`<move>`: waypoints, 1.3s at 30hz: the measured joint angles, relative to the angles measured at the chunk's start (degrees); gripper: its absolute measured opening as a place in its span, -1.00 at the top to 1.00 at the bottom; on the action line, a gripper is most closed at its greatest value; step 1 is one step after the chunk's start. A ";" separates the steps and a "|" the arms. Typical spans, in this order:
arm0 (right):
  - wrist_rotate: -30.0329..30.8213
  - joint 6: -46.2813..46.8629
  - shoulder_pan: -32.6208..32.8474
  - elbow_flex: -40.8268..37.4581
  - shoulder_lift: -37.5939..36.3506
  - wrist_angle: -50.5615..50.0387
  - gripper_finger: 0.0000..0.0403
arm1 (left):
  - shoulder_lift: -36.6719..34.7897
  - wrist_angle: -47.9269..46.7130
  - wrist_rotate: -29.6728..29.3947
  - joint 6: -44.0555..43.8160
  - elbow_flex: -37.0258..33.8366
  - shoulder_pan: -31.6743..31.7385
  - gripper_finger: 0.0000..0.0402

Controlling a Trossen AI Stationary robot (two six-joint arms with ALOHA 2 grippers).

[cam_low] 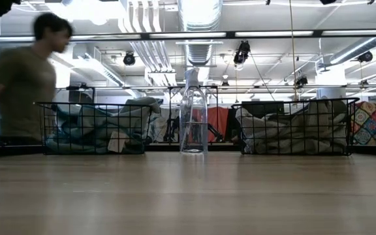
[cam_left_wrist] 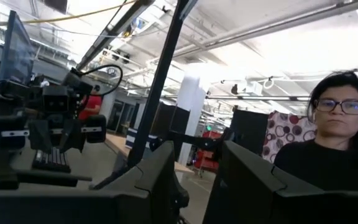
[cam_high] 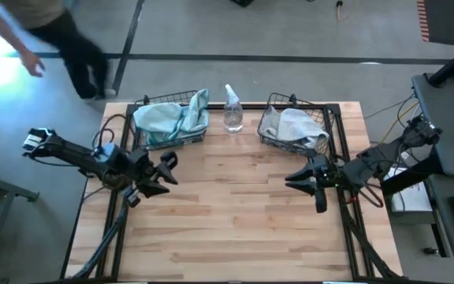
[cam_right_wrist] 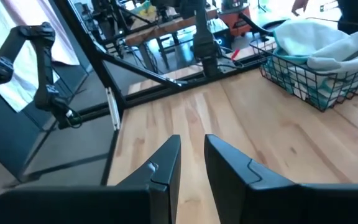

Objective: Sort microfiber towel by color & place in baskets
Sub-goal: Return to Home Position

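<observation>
Light teal-blue microfiber towels (cam_high: 164,117) lie heaped in the left dark wire-mesh basket (cam_high: 160,98), one fold draped over its rim on the bottle side. Pale grey-white microfiber towels (cam_high: 296,125) fill the right dark wire-mesh basket (cam_high: 278,96). Both baskets stand at the far edge of the light wooden slatted table (cam_high: 235,229), with a clear plastic spray bottle (cam_high: 232,110) upright between them and apart from each. No tag or print is large enough to read, and whether the bottle bears a label cannot be told. The low view gives the side profile: both heaps rise above the basket rims (cam_low: 90,104) (cam_low: 292,102), and a person in a dark olive shirt (cam_low: 21,81) is at the left behind the table, seen in the high view on the floor beyond the far left corner. The left gripper (cam_high: 166,173) hovers over the table in front of the left basket, its fingers apart and holding nothing. The right gripper (cam_high: 304,189) hovers in front of the right basket, its fingers parted by a narrow gap and likewise empty. Only the right wrist view looks across the boards past its own fingers (cam_right_wrist: 166,162), to the teal heap in its basket (cam_right_wrist: 309,81). Only the left wrist view looks into the room, where a seated person in glasses and a dark top (cam_left_wrist: 328,162) shows beyond its fingers (cam_left_wrist: 160,174).
</observation>
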 joint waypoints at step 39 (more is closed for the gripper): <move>6.60 0.07 -0.04 -5.26 -2.12 1.44 0.67 | -34.98 -19.70 0.50 5.03 -13.49 0.01 0.40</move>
